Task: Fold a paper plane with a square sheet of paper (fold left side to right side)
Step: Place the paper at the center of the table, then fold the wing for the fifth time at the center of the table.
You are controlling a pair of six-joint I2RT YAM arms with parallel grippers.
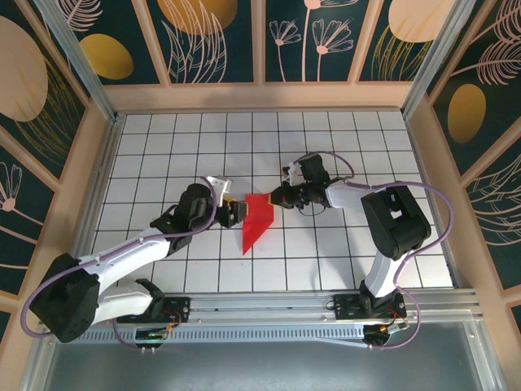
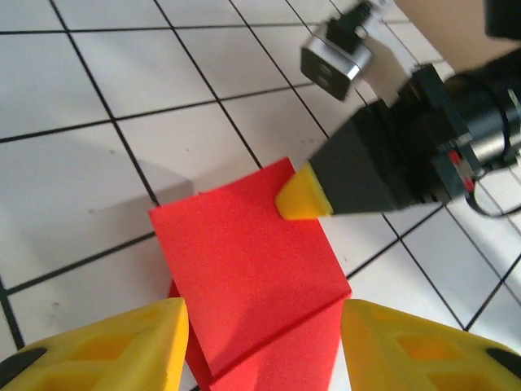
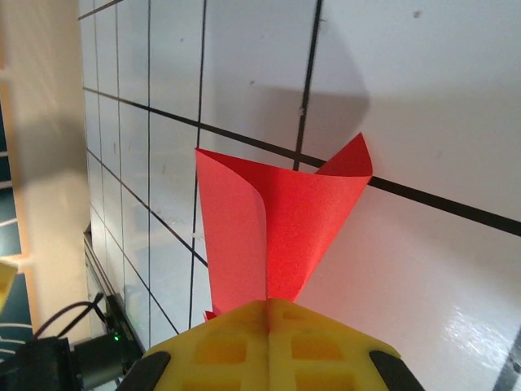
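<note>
We see the right gripper [image 3: 269, 326] clamped shut on the thin bright red folded paper sheet [image 1: 259, 218], pinching its upper right corner and holding a flap up off the white gridded table [image 1: 163, 138]; the left gripper [image 2: 264, 350] sits at the sheet's left edge, yellow jaws parted, raised above it
</note>
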